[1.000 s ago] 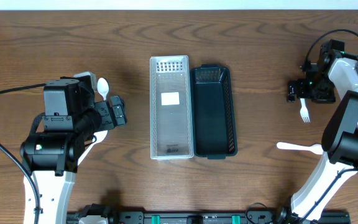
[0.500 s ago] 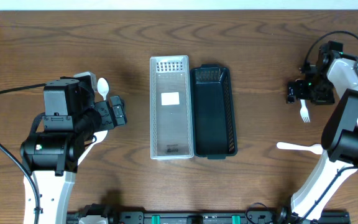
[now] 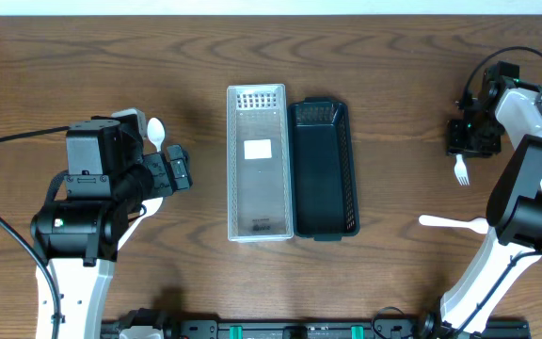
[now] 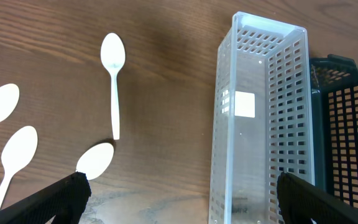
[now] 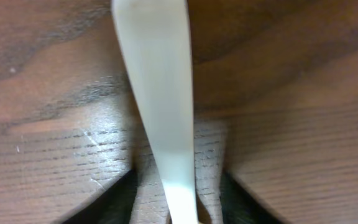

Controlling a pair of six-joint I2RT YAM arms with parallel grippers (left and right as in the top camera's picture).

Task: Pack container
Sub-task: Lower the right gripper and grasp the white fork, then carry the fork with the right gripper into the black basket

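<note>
A clear perforated container (image 3: 259,162) lies mid-table, with a dark green basket (image 3: 323,169) touching its right side. Both appear in the left wrist view, the container (image 4: 260,118) and the basket (image 4: 348,124). At the far right my right gripper (image 3: 466,137) is down over the handle of a white fork (image 3: 460,170). In the right wrist view the fork handle (image 5: 160,99) runs between the fingers (image 5: 107,202) of my right gripper (image 5: 178,182), with a strip of wood showing on each side. My left gripper (image 3: 172,169) stands wide open and empty left of the container; the left wrist view shows it (image 4: 185,199) above white spoons on the wood.
White spoons lie by the left arm: one (image 4: 114,68) with its bowl away from me, and others (image 4: 14,155) at the left edge. The overhead view shows more than one spoon (image 3: 155,132). A second white utensil (image 3: 454,223) lies at the right, nearer the front.
The right gripper's jaws have narrowed around the fork handle. The fork has not moved. The left arm is still.
</note>
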